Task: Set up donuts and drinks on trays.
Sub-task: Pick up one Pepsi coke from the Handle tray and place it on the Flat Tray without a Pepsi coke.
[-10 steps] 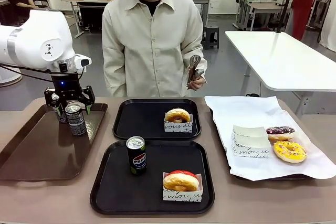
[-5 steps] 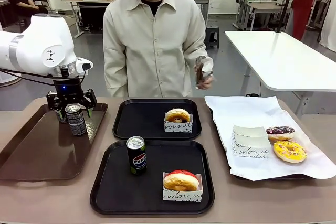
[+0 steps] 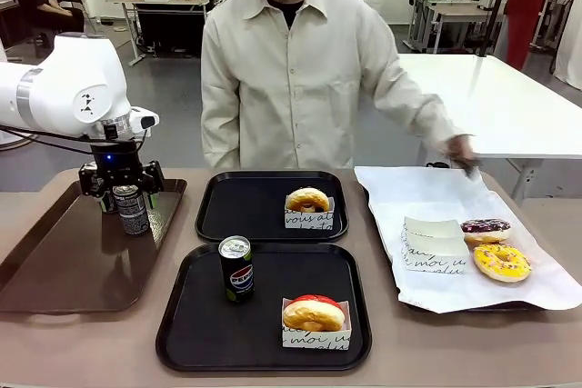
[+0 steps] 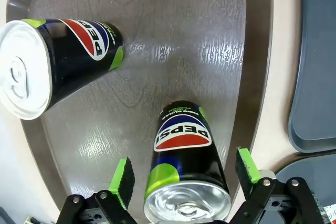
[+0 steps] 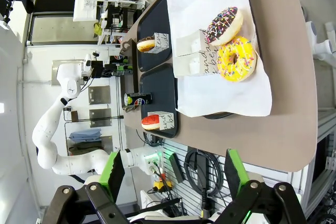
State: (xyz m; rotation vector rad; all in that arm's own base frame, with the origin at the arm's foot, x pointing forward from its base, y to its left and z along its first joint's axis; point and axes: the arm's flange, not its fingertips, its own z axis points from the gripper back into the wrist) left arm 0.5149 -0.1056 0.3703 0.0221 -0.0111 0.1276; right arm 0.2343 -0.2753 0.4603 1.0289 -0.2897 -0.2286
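My left gripper (image 3: pixel 124 192) (image 4: pixel 184 176) is open over the glossy brown tray (image 3: pixel 64 261), its green pads either side of an upright soda can (image 3: pixel 131 210) (image 4: pixel 187 174) with small gaps. A second can (image 4: pixel 52 61) stands just beyond. The near black tray (image 3: pixel 195 315) holds a can (image 3: pixel 235 268) and a boxed red-iced donut (image 3: pixel 315 319). The far black tray (image 3: pixel 241 211) holds a boxed golden donut (image 3: pixel 307 206). High off the table's right end, my right gripper (image 5: pixel 173 174) is open and holds nothing.
At the right, a white-paper-lined tray (image 3: pixel 400 193) carries a chocolate donut (image 3: pixel 485 228), a yellow donut (image 3: pixel 501 262) and two empty paper boxes (image 3: pixel 434 244). The person's hand (image 3: pixel 462 149) reaches over its far corner. A white table (image 3: pixel 491 102) stands behind.
The person's hand with the tongs swung from the chest out to the right, over the paper-lined tray. My left gripper sank a little around the can.
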